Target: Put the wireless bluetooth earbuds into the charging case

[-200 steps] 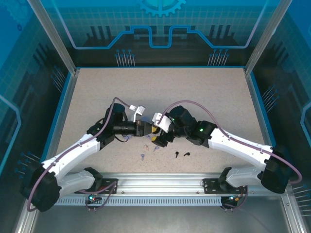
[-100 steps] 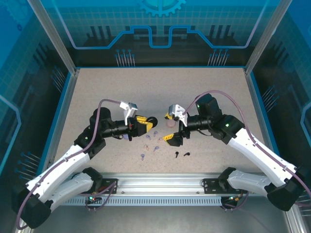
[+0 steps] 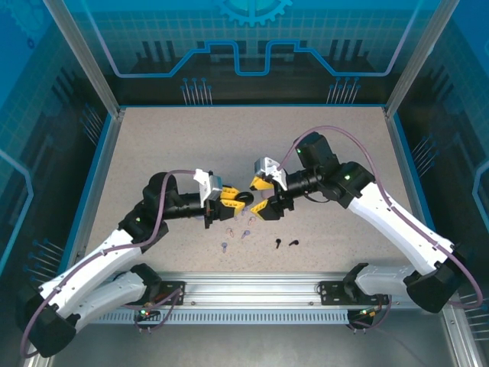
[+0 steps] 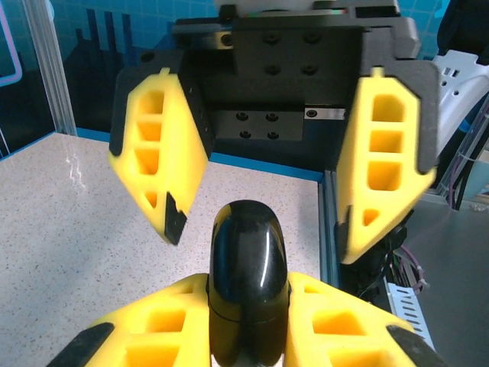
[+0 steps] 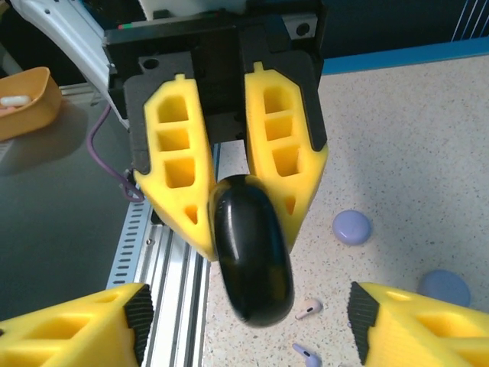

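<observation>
My left gripper (image 3: 233, 200) is shut on a glossy black charging case (image 3: 243, 199), held on edge above the table's middle. In the left wrist view the black case (image 4: 248, 267) stands closed between my yellow fingers (image 4: 160, 321). My right gripper (image 3: 261, 197) faces it, open, its fingers (image 4: 157, 164) spread on either side of the case's far end without touching. From the right wrist, the black case (image 5: 250, 260) hangs between the open right gripper (image 5: 246, 306). Tiny earbuds lie below: a pink earbud (image 5: 309, 309), a lavender earbud (image 5: 306, 354), two black earbuds (image 3: 286, 244).
Two lavender disc cases (image 5: 351, 227) (image 5: 445, 287) rest on the speckled table (image 3: 321, 145). More lavender and pink earbuds (image 3: 224, 246) are scattered under the grippers. The aluminium rail (image 3: 252, 287) runs along the near edge. An orange bowl (image 5: 23, 95) sits beyond it.
The arms were close together a second ago, then drew apart. Now the left gripper has carried the black case up, and the open right gripper is closing around it.
</observation>
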`<control>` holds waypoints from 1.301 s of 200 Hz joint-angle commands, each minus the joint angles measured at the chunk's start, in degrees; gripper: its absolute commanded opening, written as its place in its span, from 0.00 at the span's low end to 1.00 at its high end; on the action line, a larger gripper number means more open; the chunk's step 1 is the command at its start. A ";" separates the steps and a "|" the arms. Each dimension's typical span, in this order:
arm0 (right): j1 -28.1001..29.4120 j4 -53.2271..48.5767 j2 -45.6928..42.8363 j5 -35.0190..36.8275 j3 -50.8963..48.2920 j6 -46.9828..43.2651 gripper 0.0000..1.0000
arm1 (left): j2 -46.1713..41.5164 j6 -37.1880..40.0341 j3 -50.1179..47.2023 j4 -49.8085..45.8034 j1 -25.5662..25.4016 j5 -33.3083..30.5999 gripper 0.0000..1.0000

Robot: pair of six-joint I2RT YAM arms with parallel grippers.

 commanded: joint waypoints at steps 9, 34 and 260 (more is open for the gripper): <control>1.43 -2.29 1.65 -0.90 3.04 0.07 0.63 | 0.10 2.78 0.22 1.46 -0.51 0.27 0.00; 1.52 -2.28 2.13 -1.00 3.43 -0.19 0.52 | 0.33 2.67 0.63 1.01 -0.71 0.19 0.00; 1.07 -1.71 -0.53 -0.27 2.77 0.35 0.25 | 2.02 0.50 -0.66 1.16 -2.23 -2.35 0.40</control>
